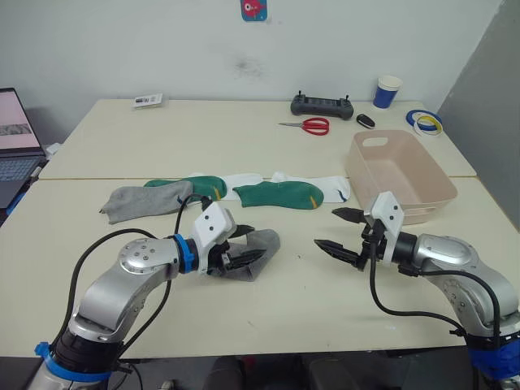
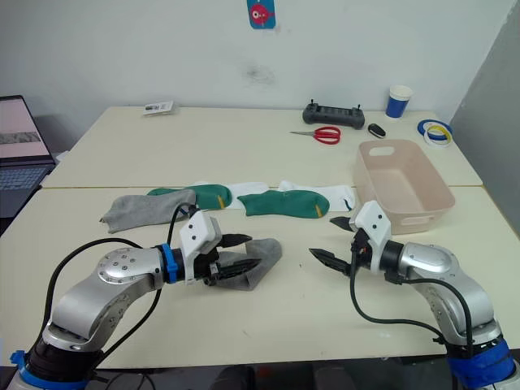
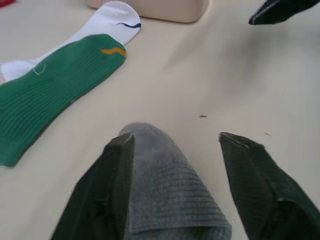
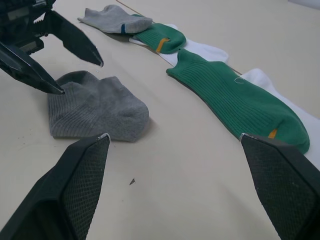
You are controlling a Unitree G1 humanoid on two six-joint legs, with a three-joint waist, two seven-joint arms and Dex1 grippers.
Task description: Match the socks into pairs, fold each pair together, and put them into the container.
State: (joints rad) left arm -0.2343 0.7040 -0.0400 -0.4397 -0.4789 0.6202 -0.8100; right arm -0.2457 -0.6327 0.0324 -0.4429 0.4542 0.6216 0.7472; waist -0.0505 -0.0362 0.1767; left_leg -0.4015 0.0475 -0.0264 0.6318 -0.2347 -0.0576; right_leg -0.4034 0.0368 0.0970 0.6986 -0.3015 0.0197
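From the head, the pink tub (image 1: 400, 175) sits at the table's right with no socks inside. The left wrist shows the left gripper (image 3: 172, 145) partly open over a grey sock (image 3: 167, 192). The right wrist shows the right gripper (image 4: 175, 137) wide open near a green sock (image 4: 235, 102).

I seem to be in a lab or office room: two plain cream tables (image 1: 244, 138) pushed together against a bare white wall (image 1: 162, 41). A laptop (image 1: 16, 146) sits open at my left, and at the far edge lie a black handheld controller (image 1: 322, 105), red scissors (image 1: 309, 125), tape rolls (image 1: 426, 122) and a blue paper cup (image 1: 388, 91).
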